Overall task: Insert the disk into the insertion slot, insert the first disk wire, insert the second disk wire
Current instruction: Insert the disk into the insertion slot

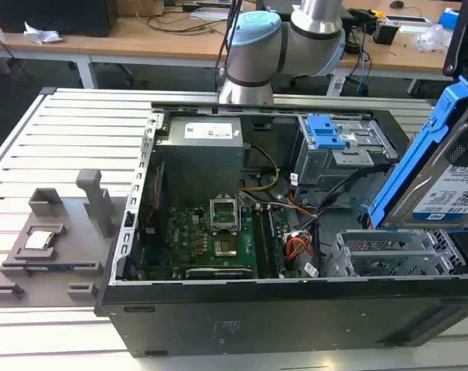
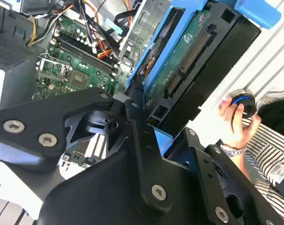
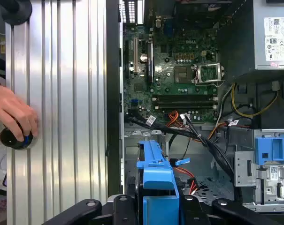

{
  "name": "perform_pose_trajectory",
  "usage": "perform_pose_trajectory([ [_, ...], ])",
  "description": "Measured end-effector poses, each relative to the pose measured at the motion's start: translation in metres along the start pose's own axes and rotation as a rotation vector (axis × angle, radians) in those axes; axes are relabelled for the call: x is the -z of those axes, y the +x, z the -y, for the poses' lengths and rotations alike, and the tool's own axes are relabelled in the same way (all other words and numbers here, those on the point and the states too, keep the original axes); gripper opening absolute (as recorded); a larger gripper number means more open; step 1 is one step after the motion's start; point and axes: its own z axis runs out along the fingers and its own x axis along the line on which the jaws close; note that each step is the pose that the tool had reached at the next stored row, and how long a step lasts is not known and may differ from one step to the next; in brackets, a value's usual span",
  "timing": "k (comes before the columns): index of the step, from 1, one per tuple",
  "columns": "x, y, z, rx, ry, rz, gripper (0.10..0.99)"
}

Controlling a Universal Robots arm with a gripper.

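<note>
— Disk (image 1: 450, 182) in yet?
— No. It hangs tilted over the insertion slot (image 1: 388, 251), at the exterior view's right, not touching it. Its sockets (image 2: 186, 63) are bare, so all three steps remain.
— And the gripper (image 3: 158, 206)?
— Its jaws are clamped on the disk's blue frame, one on each side.

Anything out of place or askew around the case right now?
The disk is tilted in the gripper above the slot, not yet in a bay. A person's hand holds a black-and-blue knob on the table beside the case.
</note>
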Motion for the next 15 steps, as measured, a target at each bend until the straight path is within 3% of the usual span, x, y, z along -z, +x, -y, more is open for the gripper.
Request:
perform_pose_trajectory([
  [5, -0.0097, 0.0000, 0.0004, 0.000, 0.000, 0.0000, 0.365],
  [15, -0.0180, -0.0001, 0.0007, 0.000, 0.000, -0.0001, 0.365],
])
